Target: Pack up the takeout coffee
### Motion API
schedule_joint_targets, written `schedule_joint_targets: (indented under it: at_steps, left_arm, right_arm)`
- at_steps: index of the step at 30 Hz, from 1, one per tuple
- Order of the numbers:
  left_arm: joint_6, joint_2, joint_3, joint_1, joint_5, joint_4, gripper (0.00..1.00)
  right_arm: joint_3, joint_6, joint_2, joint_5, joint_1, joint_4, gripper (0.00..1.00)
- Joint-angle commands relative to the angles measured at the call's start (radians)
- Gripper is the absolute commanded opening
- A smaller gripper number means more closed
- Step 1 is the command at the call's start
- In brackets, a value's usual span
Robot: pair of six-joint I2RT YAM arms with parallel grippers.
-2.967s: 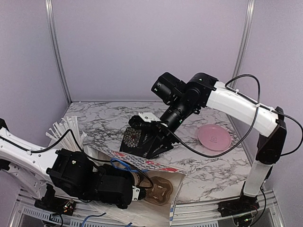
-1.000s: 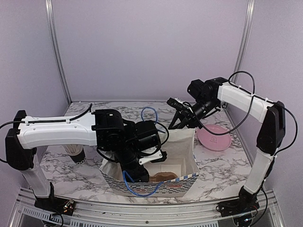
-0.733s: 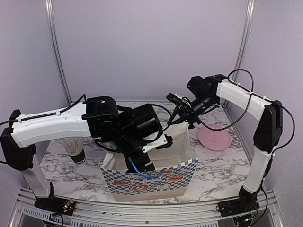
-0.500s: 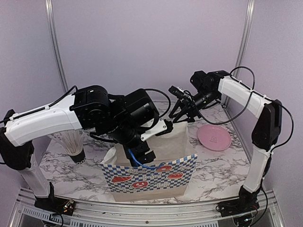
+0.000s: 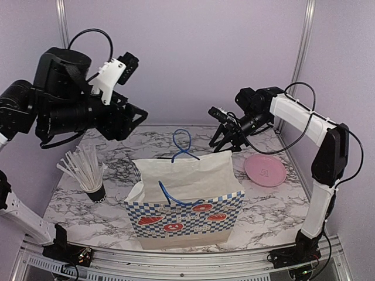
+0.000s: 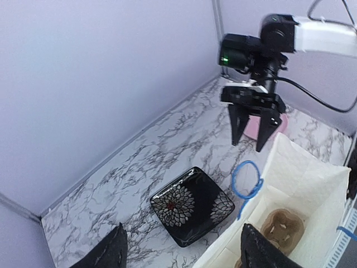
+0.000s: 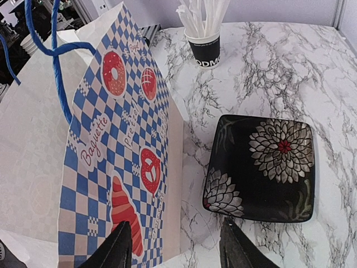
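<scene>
The left gripper hangs high and left of the paper bag, jaws spread and empty. The right gripper hovers behind the bag, likewise released. The takeout coffee shows partly inside the open bag.

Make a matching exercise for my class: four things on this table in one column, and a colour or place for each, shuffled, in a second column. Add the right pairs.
Column one
1. paper bag
2. round plate
3. square dish
4. cup of straws

Column two
a. black with a flower pattern, on the far side of the bag
b. pink, at the right of the table
c. blue and white checks, standing open at the middle front
d. short and black, at the left of the table

Pairs: 1-c, 2-b, 3-a, 4-d
</scene>
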Motion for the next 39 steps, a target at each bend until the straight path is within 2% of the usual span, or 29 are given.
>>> schedule_joint_targets:
  at_steps: [1,7,10,14,20,28,39]
  left_arm:
    - [-0.193,-0.114,-0.188,0.034,-0.233,0.015,0.66]
    - [-0.410,-0.240,-0.443,0.160,-0.138,-0.084,0.56]
    - [-0.562,-0.280,-0.506,0.184,-0.195,-0.167,0.48]
    - [-0.714,-0.346,-0.580,0.244,-0.218,-0.258,0.42]
    - [-0.719,-0.397,-0.639,0.356,-0.178,-0.271,0.40]
    - [-0.638,-0.342,-0.669,0.470,-0.116,-0.249,0.33]
    - [-0.480,-0.286,-0.749,0.623,-0.017,-0.078,0.25]
  right_arm:
    - [0.058,0.048,-0.031,0.021,-0.003,0.003,0.50]
    - [-0.017,0.125,-0.087,0.062,-0.003,0.132,0.48]
    - [-0.027,0.140,-0.098,0.064,-0.003,0.149,0.48]
    - [-0.034,0.144,-0.109,0.047,-0.003,0.156,0.47]
    - [-0.034,0.146,-0.109,0.037,-0.003,0.156,0.47]
    - [-0.038,0.153,-0.112,0.040,-0.003,0.159,0.46]
    - [-0.045,0.157,-0.110,0.049,-0.003,0.161,0.46]
